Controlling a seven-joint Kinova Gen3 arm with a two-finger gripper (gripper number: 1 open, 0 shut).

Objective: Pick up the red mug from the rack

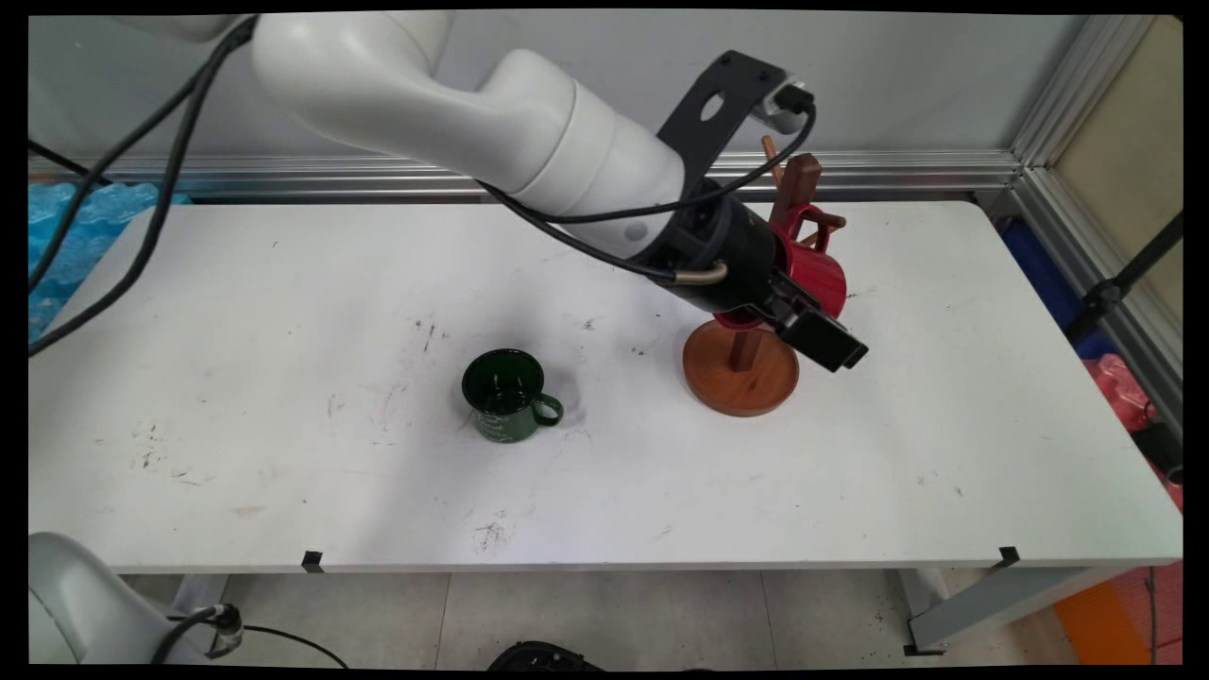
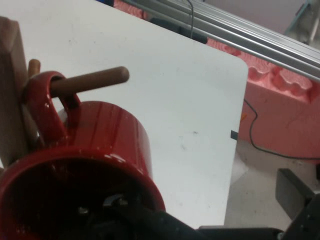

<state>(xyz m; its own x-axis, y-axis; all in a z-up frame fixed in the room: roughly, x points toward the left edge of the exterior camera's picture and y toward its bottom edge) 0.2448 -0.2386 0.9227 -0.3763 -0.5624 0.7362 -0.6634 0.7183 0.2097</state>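
Main view, green mug (image 1: 505,397): stands upright on the white table (image 1: 236,453), handle to the right, well apart from the arm; little risk to it where it is.
Wooden stand (image 1: 741,378): right of centre, round base flat on the table with the post rising behind the hand. It looks light, so a sideways pull on anything hooked to it could tip it or slide it.
Red mug (image 1: 817,274): hangs on the stand. In the hand view its handle (image 2: 45,110) is looped over a peg (image 2: 90,82), mouth toward the camera.
Gripper (image 1: 798,321): spread wide and gripping nothing. One finger seems to reach into the mug's mouth, while the other finger (image 2: 295,200) stands well clear of the outer wall.
Likely trouble: the inner finger could catch the rim as the hand moves, dragging the mug off the peg or swinging it against the post.
Table's right edge: near the stand in the hand view, so a mug knocked loose might roll off.
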